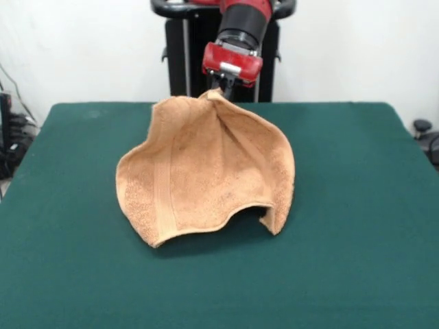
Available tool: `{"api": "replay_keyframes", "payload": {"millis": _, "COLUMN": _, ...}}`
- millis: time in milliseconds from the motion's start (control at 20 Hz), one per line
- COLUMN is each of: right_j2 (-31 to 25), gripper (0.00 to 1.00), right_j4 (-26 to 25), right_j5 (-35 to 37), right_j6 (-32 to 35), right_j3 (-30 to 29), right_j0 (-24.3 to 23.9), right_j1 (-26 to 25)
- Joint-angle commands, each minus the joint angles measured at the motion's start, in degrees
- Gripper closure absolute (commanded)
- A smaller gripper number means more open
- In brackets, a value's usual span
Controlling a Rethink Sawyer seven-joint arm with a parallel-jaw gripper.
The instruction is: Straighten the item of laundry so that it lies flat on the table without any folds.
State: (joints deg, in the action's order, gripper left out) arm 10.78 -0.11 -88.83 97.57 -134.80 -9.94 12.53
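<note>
The towel (206, 171) sits at mid-table, pulled up by one corner into a tent shape; its lower hem arches clear of the surface and a woven band runs down its left side. The gripper (221, 90) pinches the raised corner at the peak. Judged step: lift-and-spread in progress. The next move calls for drawing the corner outward while lowering, so the cloth unrolls flat. The table (357, 274) offers open green surface on all sides.
</note>
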Motion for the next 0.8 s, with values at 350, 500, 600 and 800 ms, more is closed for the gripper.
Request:
{"api": "replay_keyframes", "payload": {"millis": 350, "right_j2": -7.36, "gripper": 1.0, "right_j4": 14.55, "right_j5": -7.96, "right_j6": 21.43, "right_j3": -0.21, "right_j0": 2.87, "right_j1": -0.76}}
{"api": "replay_keyframes", "payload": {"millis": 500, "right_j2": -7.13, "gripper": 1.0, "right_j4": 14.98, "right_j5": -1.02, "right_j6": 19.4, "right_j3": -2.57, "right_j0": 3.63, "right_j1": 6.39}}
{"api": "replay_keyframes", "payload": {"millis": 600, "right_j2": -6.82, "gripper": 1.0, "right_j4": 14.4, "right_j5": 4.22, "right_j6": 17.13, "right_j3": -3.93, "right_j0": 3.81, "right_j1": 11.45}}
{"api": "replay_keyframes", "payload": {"millis": 800, "right_j2": -5.45, "gripper": 1.0, "right_j4": 13.46, "right_j5": 12.28, "right_j6": 13.2, "right_j3": -5.38, "right_j0": 4.47, "right_j1": 18.29}}
